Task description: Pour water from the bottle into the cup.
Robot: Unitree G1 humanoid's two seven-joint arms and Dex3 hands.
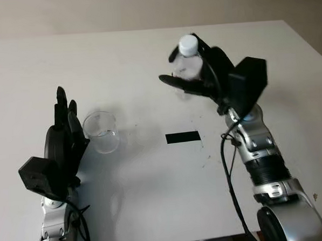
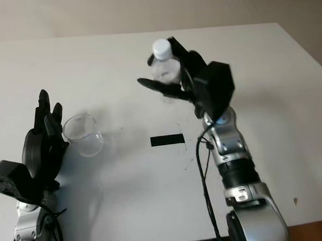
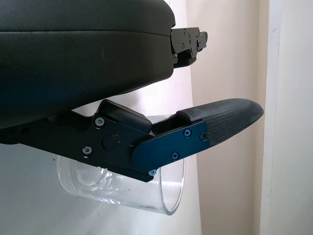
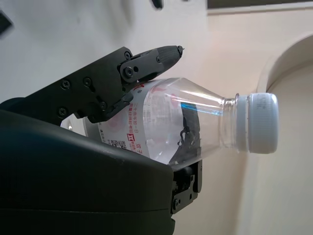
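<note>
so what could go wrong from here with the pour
1. The bottle in the right hand has its white cap on; tipped like this, nothing would come out.
2. The cup stands beside the open left hand, apparently ungripped, so a bump could tip it.
3. The bottle is held well away from the cup, so pouring before it gets there would spill water on the table.

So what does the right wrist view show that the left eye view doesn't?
Only the right wrist view makes out the bottle's printed label. Only the left eye view takes in the cup, the black tape strip, the white table and the open left robot hand beside the cup. Both show the right robot hand gripping the bottle, its white cap still on.
</note>
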